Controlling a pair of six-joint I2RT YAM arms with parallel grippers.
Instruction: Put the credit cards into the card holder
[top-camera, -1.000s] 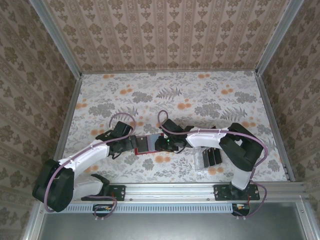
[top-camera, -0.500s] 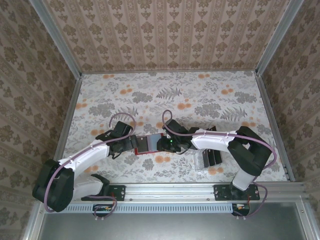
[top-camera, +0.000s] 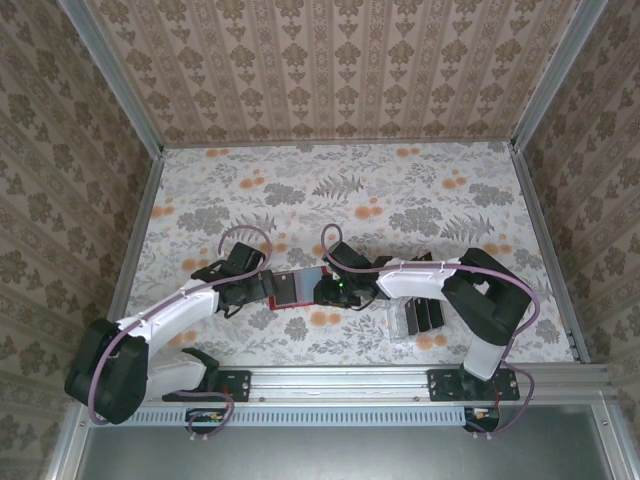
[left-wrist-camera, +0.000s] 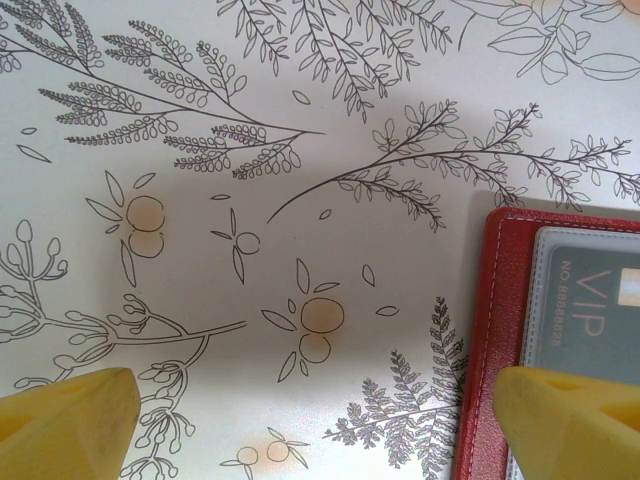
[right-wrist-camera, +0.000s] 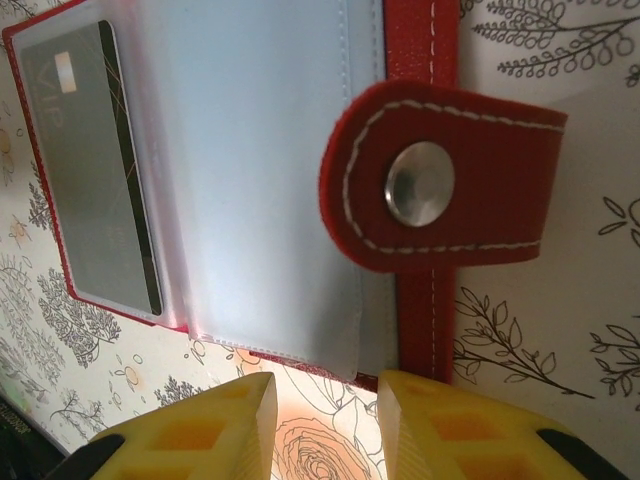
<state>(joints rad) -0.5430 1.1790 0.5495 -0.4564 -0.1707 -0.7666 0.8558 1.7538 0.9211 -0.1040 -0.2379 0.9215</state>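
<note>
The flower-printed cloth desk (top-camera: 400, 200) carries everything. On its near right part stands a clear plastic slotted tray (top-camera: 403, 322), with thin black rectangular credit cards (top-camera: 428, 313) upright in its slots, partly under the right arm.

Near the middle of the desk, between the two arms' tips, lies the small red leathery card holder (top-camera: 292, 289), folded open and flat. Its clear plastic sleeves face up. One sleeve holds a dark card printed VIP (right-wrist-camera: 105, 170), lying flat along the holder's outer edge. A red stitched closing strap (right-wrist-camera: 440, 185) with a round metal snap stud (right-wrist-camera: 420, 183) lies folded over the holder's opposite edge.

The left tool (left-wrist-camera: 315, 410) sits at the holder's left side, released and spread wide. One yellow finger (left-wrist-camera: 570, 420) hangs over the holder's red border, just beside the VIP card; the other is well apart over bare cloth. I cannot tell whether the finger touches the leather. Nothing lies between the two.

The right tool (right-wrist-camera: 328, 400) sits at the opposite side, its tips just at the edge of the clear sleeves and the red border. Its yellow fingers stand partly apart with a narrow gap; printed cloth shows through that gap, and nothing is clamped there.
</note>
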